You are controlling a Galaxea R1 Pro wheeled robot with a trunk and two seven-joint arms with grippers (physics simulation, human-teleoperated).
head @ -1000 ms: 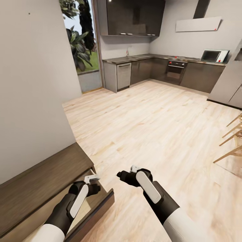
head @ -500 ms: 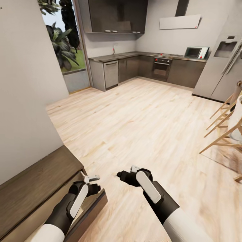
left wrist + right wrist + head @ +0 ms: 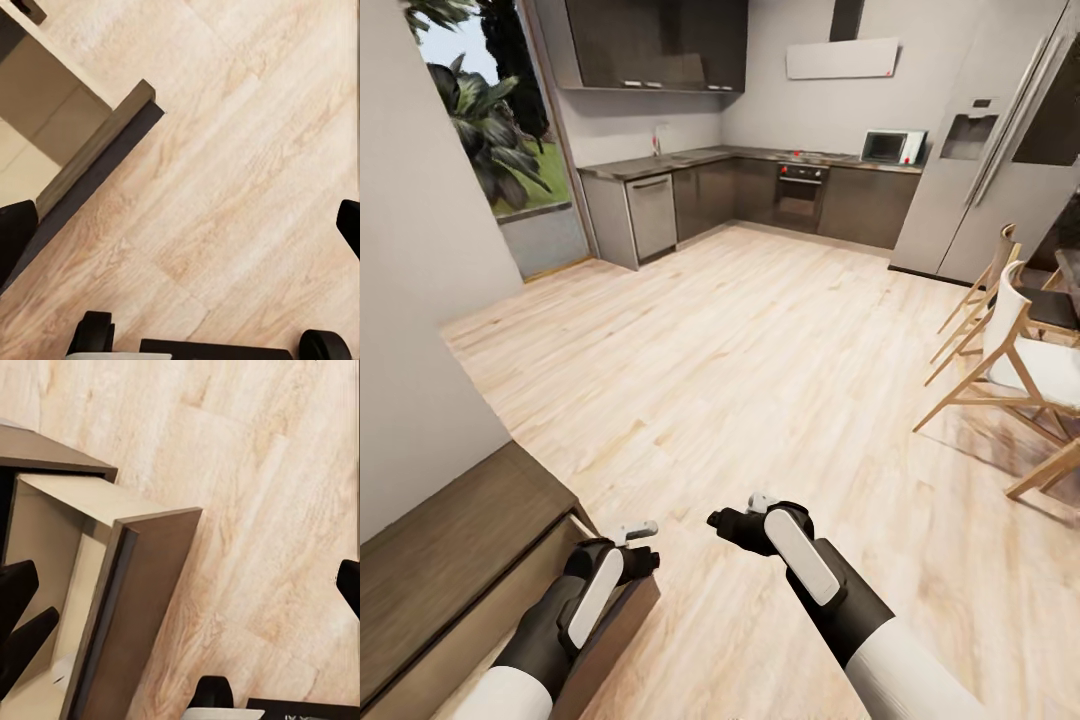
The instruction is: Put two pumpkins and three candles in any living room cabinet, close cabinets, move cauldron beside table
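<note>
The long, low, dark brown wood cabinet (image 3: 455, 545) sits against the wall at the robot's left, and one of its wide handle-less drawers (image 3: 112, 607) stands pulled out over the pale plank floor (image 3: 760, 380), its beige inside exposed. The left gripper (image 3: 632, 545) hangs just above the drawer's outer corner and the right gripper (image 3: 738, 520) is beside it over bare floor; both look spread apart with nothing between the fingers, judging by the dark fingertips at opposite edges of each wrist view. The main risk I see is that open drawer: if the base turns or rolls away with it left out, the cabinet fails the closed condition, and the left forearm or the wheeled base could clip the projecting front. The right wrist view looks down into the drawer, where a small pale shape near one corner is too unclear to name. The left wrist view gives the drawer's dark front edge against the floor. The head view alone takes in the grey kitchen units (image 3: 660, 200), the steel refrigerator (image 3: 980, 170) and the wooden chairs (image 3: 1010, 360) well apart.
</note>
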